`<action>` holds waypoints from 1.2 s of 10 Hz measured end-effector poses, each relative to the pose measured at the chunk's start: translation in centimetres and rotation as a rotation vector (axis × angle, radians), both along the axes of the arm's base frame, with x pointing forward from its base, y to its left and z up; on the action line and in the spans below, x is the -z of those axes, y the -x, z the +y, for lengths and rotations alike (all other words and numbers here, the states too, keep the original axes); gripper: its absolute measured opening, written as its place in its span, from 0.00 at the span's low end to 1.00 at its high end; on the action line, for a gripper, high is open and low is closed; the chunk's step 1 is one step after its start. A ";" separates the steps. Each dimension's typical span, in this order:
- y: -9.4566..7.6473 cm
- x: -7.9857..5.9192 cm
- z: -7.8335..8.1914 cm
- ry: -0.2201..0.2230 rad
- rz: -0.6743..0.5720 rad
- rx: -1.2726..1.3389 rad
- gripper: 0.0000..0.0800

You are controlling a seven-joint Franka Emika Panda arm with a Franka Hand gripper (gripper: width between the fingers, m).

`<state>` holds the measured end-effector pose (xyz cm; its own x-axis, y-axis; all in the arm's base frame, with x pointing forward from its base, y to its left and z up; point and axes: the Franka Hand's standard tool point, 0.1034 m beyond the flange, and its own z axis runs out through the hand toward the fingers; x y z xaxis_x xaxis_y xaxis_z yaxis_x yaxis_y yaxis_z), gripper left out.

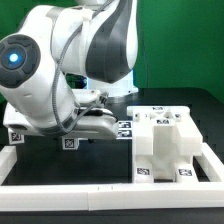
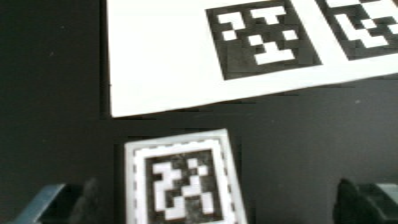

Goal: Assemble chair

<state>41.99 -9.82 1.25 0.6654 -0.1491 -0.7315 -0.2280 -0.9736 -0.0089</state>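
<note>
The chair stood as one blocky white cluster of joined panels on the exterior view's right side of the black table. It sat just inside the white border rails, which ran along the front and that same right side. Several square tags showed on its faces.

Only the exterior view showed this cluster, the rails and the single arm. The arm leaned low over the table on the exterior view's left, with the gripper down near the surface beside the chair. From there the fingers could not be made out. Four small tags showed on the table around the arm, but what each sat on could not be told.

The wrist view showed what the arm hid. One loose piece, narrow and white with a single tag on top, lay flat on the black surface. It lay near the edge of the marker board but apart from it. Two of the board's tags showed there, the right one cut off by the frame.

The gripper was released. Its two dark fingertips stood wide apart, one on each side of the loose piece. Black table showed between each fingertip and the piece, so nothing was grasped.
</note>
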 end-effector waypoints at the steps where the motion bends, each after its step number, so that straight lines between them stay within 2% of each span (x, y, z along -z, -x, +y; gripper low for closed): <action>1: 0.4 -0.1 0.1 0.001 0.024 0.012 0.81; 3: 0.9 -0.5 -0.6 -0.017 0.149 0.058 0.81; 4: 0.7 -0.4 -0.4 0.006 0.185 0.077 0.81; 7: 0.7 -0.2 -0.5 0.005 0.183 0.081 0.81; 9: 1.3 0.5 -1.1 0.024 0.217 0.118 0.81; 11: 1.5 0.7 -1.3 0.036 0.226 0.128 0.81; 12: 1.5 0.7 -1.3 0.036 0.227 0.128 0.70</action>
